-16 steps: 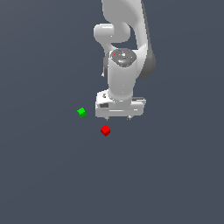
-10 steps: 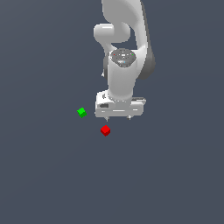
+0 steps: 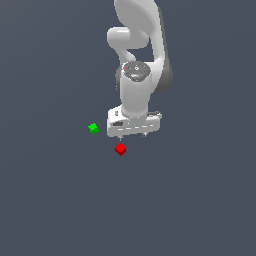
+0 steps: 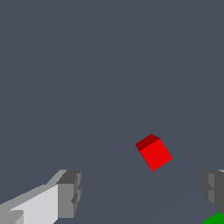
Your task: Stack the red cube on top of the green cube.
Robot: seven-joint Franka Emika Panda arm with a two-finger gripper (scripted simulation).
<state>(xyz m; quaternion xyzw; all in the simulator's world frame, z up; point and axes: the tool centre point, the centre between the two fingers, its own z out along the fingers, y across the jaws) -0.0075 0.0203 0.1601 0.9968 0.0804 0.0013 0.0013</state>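
Observation:
The red cube (image 3: 120, 149) lies on the grey floor, and the green cube (image 3: 93, 128) lies apart from it, toward the exterior view's left. My white gripper (image 3: 132, 136) hangs just above and behind the red cube, open, with nothing between its fingers. In the wrist view the red cube (image 4: 154, 152) sits ahead of the gap between the two fingertips (image 4: 70, 193), which stand wide apart around my gripper (image 4: 142, 190). A corner of the green cube (image 4: 216, 218) shows at the picture's edge by the other finger.
The white arm (image 3: 140, 55) rises above the gripper. A plain dark grey floor (image 3: 60, 200) lies all around the cubes.

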